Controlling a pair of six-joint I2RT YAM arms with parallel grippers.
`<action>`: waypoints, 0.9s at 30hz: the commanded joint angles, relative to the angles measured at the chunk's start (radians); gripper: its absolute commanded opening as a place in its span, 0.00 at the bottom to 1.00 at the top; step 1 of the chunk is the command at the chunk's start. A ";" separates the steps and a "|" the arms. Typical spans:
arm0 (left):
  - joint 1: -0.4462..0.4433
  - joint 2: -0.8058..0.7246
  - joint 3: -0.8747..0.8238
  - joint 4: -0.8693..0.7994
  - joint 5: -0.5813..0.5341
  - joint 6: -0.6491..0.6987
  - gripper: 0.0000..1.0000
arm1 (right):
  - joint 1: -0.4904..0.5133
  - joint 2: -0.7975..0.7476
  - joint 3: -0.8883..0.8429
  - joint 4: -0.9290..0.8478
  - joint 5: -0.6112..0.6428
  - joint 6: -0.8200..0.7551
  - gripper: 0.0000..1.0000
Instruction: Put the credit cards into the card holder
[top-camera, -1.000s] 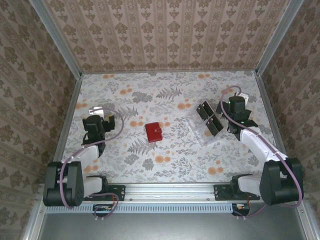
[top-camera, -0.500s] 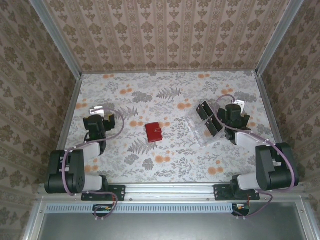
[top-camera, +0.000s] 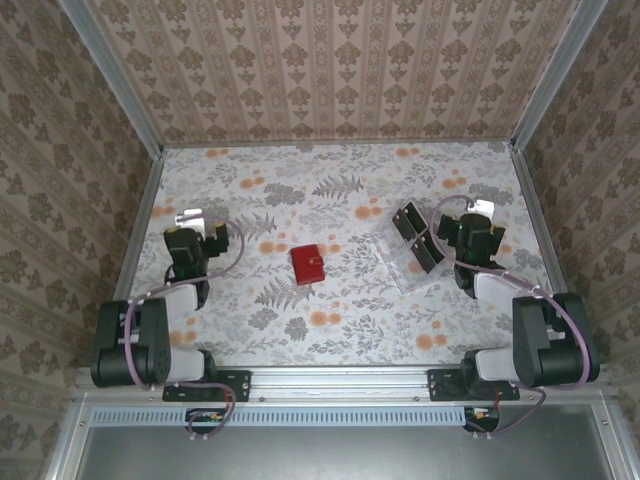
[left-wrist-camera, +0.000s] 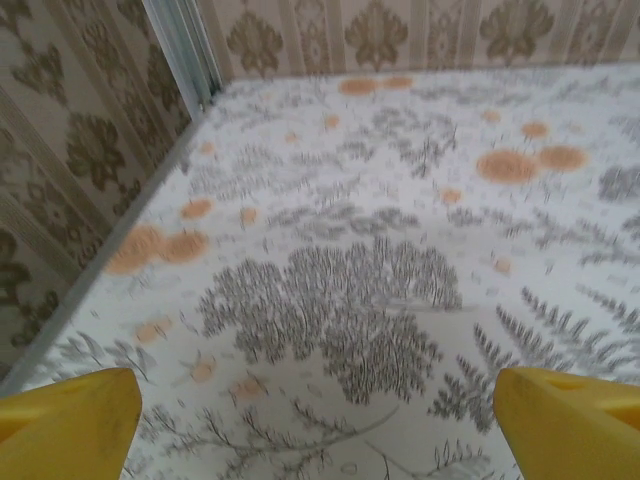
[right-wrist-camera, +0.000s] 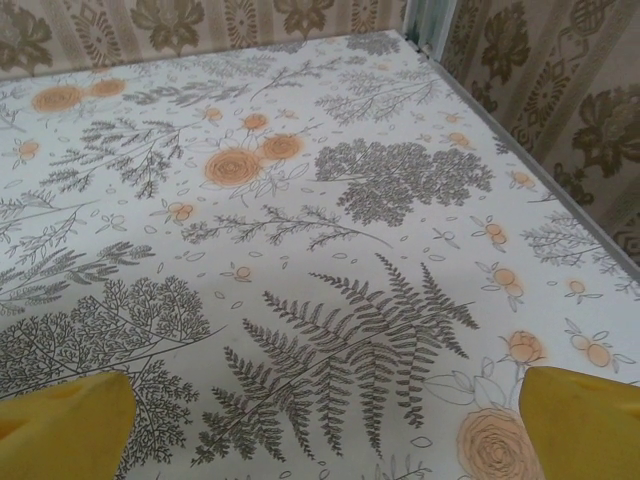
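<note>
Yellow-tipped jaws, both pairs spread wide and holding nothing, low over the floral counter (top-camera: 340, 320).

The left jaws' fingertips (left-wrist-camera: 70, 415) sit in the bottom corners of the left wrist view with bare counter between them, open as far as the left wall and its metal rail (left-wrist-camera: 180, 50). The right jaws' fingertips (right-wrist-camera: 65, 425) stand just as far apart, over free counter running to the right wall's rail (right-wrist-camera: 430, 25). From above, the left arm (top-camera: 190, 245) is near the left edge. The right arm (top-camera: 472, 235) is just right of a clear tray (top-camera: 400, 265) holding the black credit cards (top-camera: 418, 235). The card holder (top-camera: 309, 265) lies flat near the middle, red, squarish, closed and slightly turned, with a small pale mark by its right edge. It has open counter all round, well apart from both arms and left of the tray.
</note>
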 joint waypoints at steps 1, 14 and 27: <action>0.008 -0.085 0.023 -0.149 -0.013 0.013 1.00 | -0.016 -0.027 -0.028 0.031 -0.029 0.009 1.00; 0.017 0.066 -0.042 0.145 0.074 -0.009 1.00 | -0.022 0.116 -0.021 0.227 -0.219 -0.026 1.00; -0.008 0.249 0.024 0.192 0.128 0.040 1.00 | -0.011 0.204 -0.059 0.377 -0.340 -0.086 1.00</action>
